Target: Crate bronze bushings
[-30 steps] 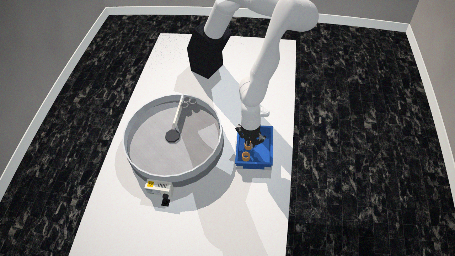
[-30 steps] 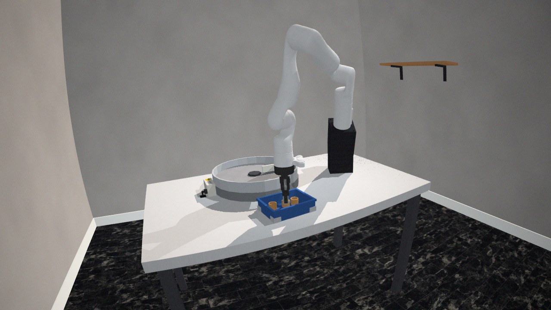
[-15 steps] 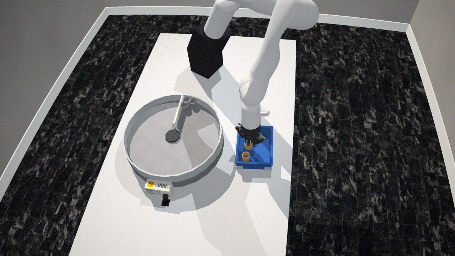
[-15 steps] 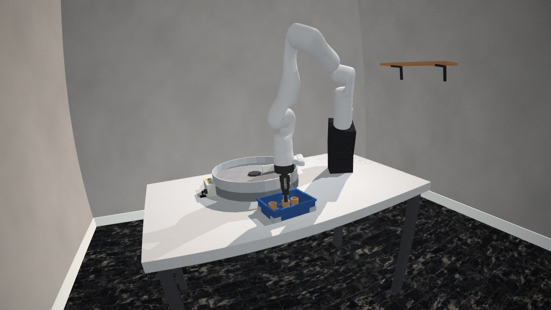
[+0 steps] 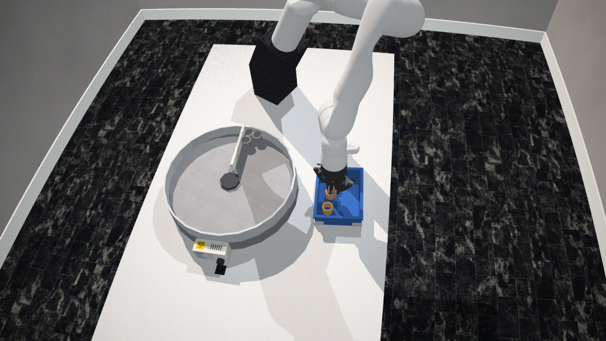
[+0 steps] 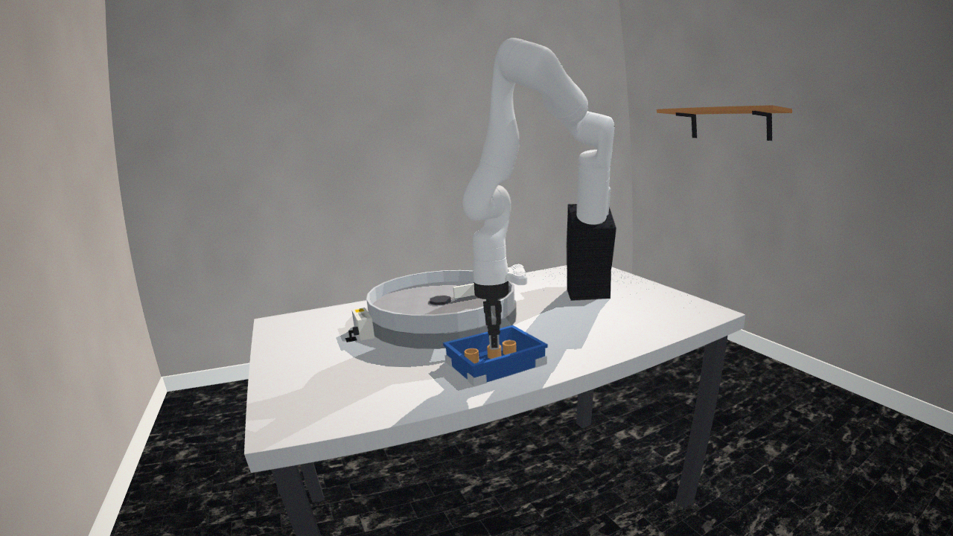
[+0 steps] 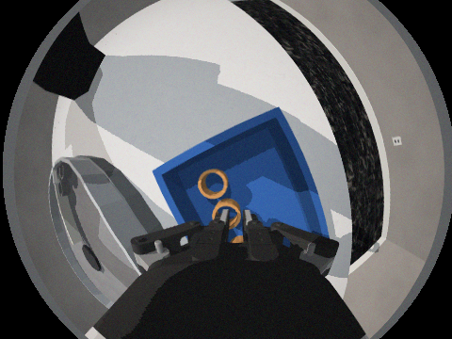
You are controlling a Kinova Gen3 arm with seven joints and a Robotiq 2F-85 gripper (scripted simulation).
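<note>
In the top view, the blue crate (image 5: 339, 219) (image 6: 498, 373) (image 7: 218, 141) sat near the right long edge of the white table (image 5: 203, 300) (image 6: 299, 400) (image 7: 165, 28), with three bronze bushings inside. The gripper (image 5: 332, 191) (image 6: 493, 345) (image 7: 235, 217) pointed down into it, its fingers narrowly apart around one wall of the middle bronze bushing (image 5: 330, 196) (image 6: 493, 353) (image 7: 216, 209), not clamped on it. The turning table (image 5: 228, 236) (image 6: 432, 324) (image 7: 118, 198) stood toward the left long edge; three steel bushings (image 5: 256, 134) were grouped beside its pale bar (image 5: 237, 152) (image 6: 463, 291). The black pedestal (image 5: 273, 78) (image 6: 590, 266) (image 7: 71, 66) rose near the far short edge.
</note>
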